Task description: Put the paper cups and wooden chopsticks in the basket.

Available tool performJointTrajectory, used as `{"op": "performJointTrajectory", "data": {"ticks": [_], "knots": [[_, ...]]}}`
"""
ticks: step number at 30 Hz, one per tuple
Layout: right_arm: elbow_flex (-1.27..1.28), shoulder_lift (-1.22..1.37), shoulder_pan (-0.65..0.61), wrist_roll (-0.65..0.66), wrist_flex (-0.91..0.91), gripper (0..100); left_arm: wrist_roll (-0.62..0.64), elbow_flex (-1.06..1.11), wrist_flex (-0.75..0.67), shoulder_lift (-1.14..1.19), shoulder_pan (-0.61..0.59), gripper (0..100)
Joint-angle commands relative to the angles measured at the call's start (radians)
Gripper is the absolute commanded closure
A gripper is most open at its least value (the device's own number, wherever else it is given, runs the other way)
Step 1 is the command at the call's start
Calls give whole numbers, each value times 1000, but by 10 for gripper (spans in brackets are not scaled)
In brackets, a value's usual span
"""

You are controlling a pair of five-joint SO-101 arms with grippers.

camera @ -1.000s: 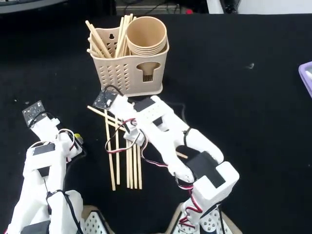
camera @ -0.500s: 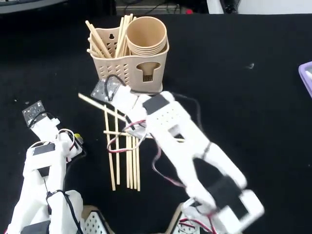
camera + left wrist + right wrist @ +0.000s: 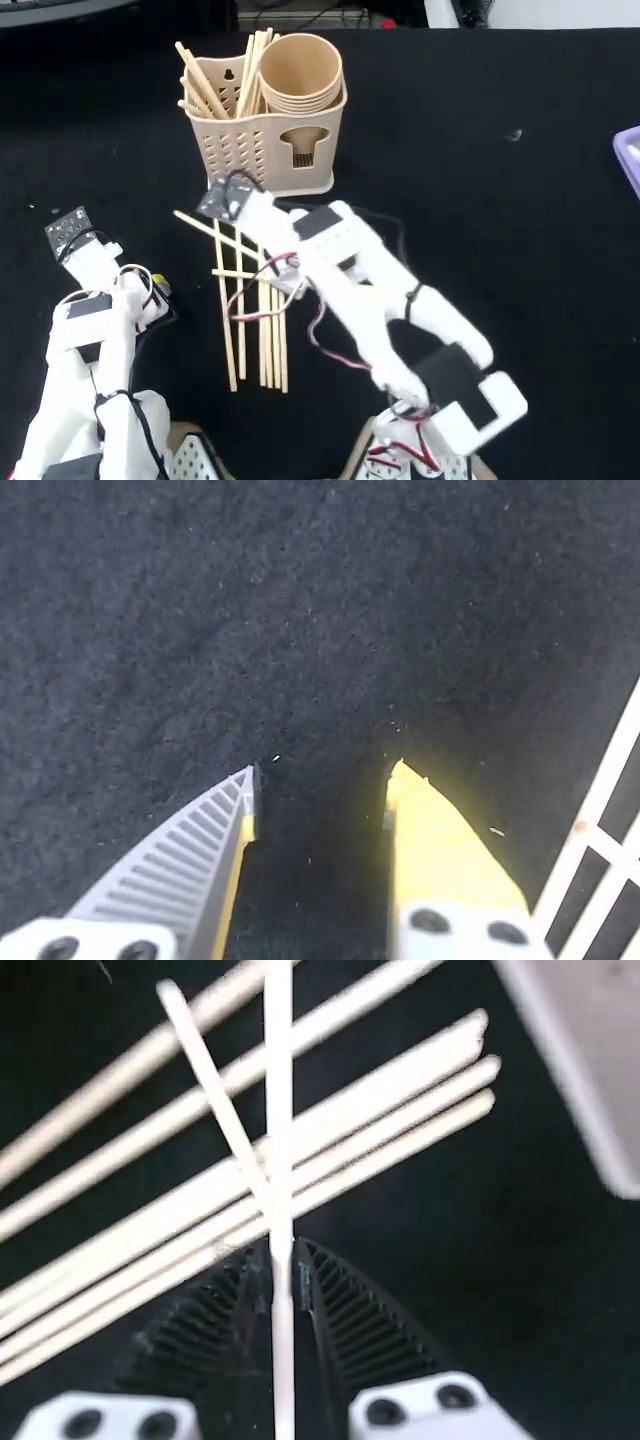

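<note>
1. The right end effector (image 3: 283, 1250) has its ribbed dark jaws closed to a sliver on a single wooden chopstick (image 3: 278, 1110), gripped partway along its length. The stick is a thin, pale rod of plain wood.
2. In the high view the held wooden chopstick (image 3: 200, 226) lies on a slant, low and nearly flat, crossing over the loose chopsticks (image 3: 265, 340). These form a rough parallel bundle on the black, felt-like tabletop (image 3: 500, 250), with their long axes running from the arms' edge toward the far edge.
3. The basket (image 3: 250, 150) is a beige plastic caddy with perforated walls that stands toward the far edge, just beyond the right end effector (image 3: 232, 225). A stack of paper cups (image 3: 300, 75) fills its right compartment, and upright chopsticks (image 3: 205, 85) lean in the left one.
4. The deciding relation is that the basket opening sits above and just beyond the grip while the stick's long axis is close to level — so it likely has to be tipped end-down before it will drop into the left compartment.
5. The right arm is much the nearer one. The left end effector (image 3: 320, 780) hangs over bare tabletop near the left edge, jaws apart and empty.
6. Smooth round sticks may roll or pivot in a narrow pinch.
</note>
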Motion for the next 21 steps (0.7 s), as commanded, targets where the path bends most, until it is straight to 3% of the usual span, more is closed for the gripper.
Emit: {"op": "performJointTrajectory", "data": {"ticks": [1,7,13,21], "knots": [[-19,-1,64,55,29,986,-5,-8,-15,-25,-2,791],[-10,10,66,64,43,828,-5,-8,-15,-25,-2,791],[61,10,-6,64,-20,852,-5,-8,-15,-25,-2,791],[71,10,34,66,-55,848,-5,-8,-15,-25,-2,791]]}}
